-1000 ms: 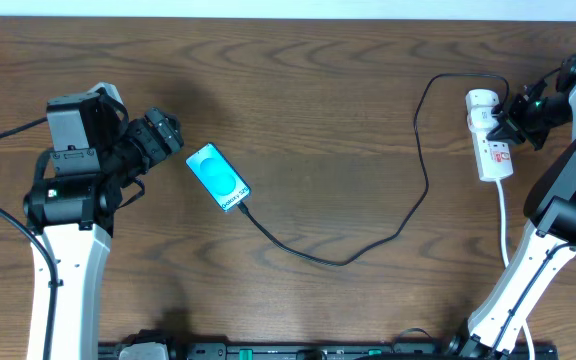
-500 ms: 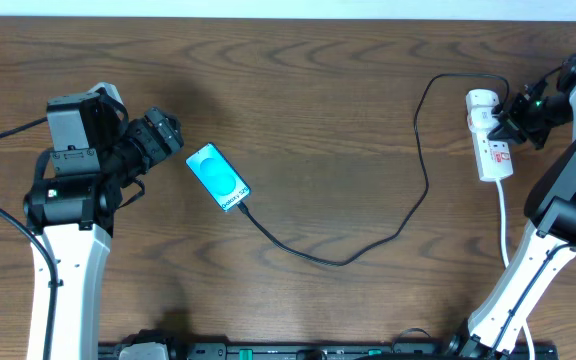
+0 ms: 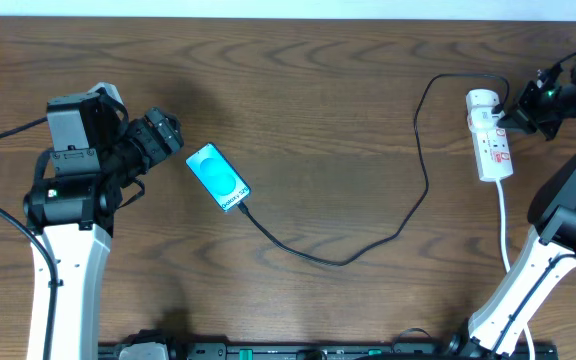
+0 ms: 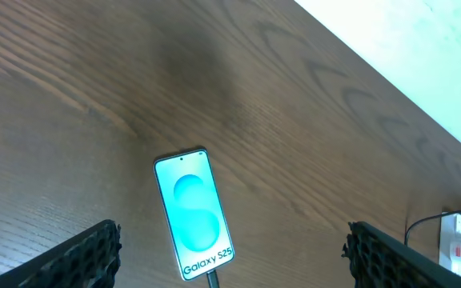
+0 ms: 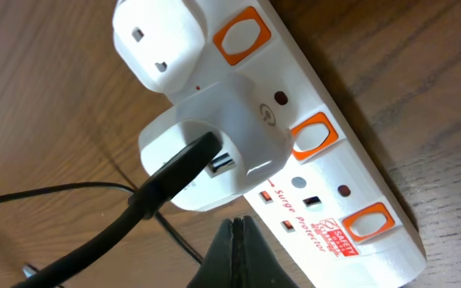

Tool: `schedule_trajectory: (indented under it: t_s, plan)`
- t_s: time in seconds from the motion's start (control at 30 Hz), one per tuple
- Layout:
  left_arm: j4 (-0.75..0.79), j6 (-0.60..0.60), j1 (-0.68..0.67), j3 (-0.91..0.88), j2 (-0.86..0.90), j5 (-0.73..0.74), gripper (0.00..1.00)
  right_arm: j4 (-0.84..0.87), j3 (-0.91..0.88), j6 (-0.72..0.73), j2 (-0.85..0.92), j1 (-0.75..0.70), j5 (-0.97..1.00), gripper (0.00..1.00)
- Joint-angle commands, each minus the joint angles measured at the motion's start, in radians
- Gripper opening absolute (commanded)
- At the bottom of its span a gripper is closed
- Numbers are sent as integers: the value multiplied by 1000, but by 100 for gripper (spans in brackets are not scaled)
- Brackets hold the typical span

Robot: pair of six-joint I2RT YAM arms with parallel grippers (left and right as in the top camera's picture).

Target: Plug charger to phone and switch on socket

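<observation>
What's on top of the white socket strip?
A white adapter holding the charger cable, and another white plug, sit on the socket. The holes beneath them are covered.

My right gripper (image 3: 511, 117) has lifted back off the socket (image 3: 490, 140), moving up and rightward, and my arm has swung out toward the table's right edge.

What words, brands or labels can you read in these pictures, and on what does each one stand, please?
"Galaxy S25": dark, low on the screen of the phone, left wrist view.
"Surge Protector": red, on the power strip, right wrist view.
"SAFETY": on its red label; the smaller print there is too small to read.
</observation>
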Motion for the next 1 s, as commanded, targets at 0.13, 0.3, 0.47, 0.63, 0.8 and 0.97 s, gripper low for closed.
schedule_trajectory:
  t_s: [0.13, 0.3, 0.47, 0.63, 0.8, 0.97]
  plan:
    - [0, 19, 4, 0, 3, -13, 91, 3, 2, -16, -79, -1, 27, 1]
    - [0, 16, 4, 0, 3, -13, 91, -4, 2, -19, -106, -1, 92, 1]
    - [0, 16, 4, 0, 3, -13, 91, -17, 2, -34, -130, -1, 110, 7]
    - [0, 15, 4, 0, 3, -13, 91, -29, 2, -44, -137, -1, 118, 18]
    - [0, 15, 4, 0, 3, -13, 91, -42, 2, -53, -137, -1, 133, 31]
    - [0, 15, 4, 0, 3, -13, 91, -50, 2, -60, -137, -2, 148, 44]
